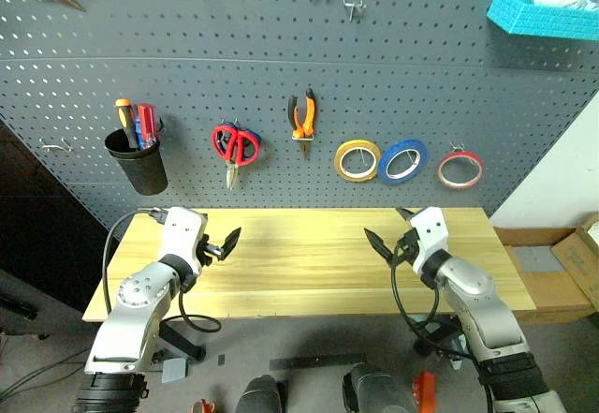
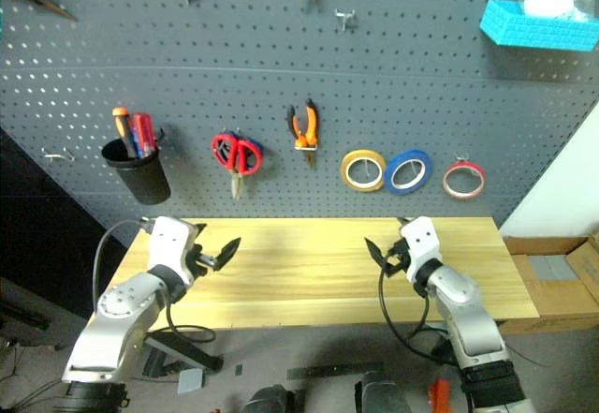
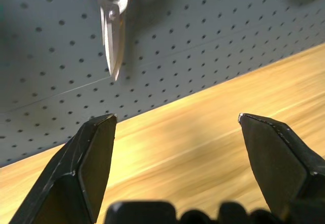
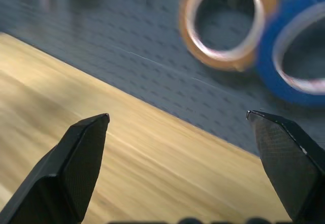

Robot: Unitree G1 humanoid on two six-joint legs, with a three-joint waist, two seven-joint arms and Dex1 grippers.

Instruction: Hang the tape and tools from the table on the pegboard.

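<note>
Thin red tape ring [image 1: 460,169] hangs on grey pegboard [image 1: 281,48]; left gripper [image 1: 223,243] and right gripper [image 1: 386,235] released, empty.

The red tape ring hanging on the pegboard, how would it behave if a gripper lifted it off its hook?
The red tape ring looks thin with a wide hollow centre, so it is probably light and may flex a little if squeezed. Being round, it would likely roll if set on edge on the table. Hanging from one hook, it could swing when nudged.

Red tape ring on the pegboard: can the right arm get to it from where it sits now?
Probably yes. The red tape ring hangs on the pegboard above and beyond the right pincer, which is open and holds nothing; nothing stands between them.
</note>
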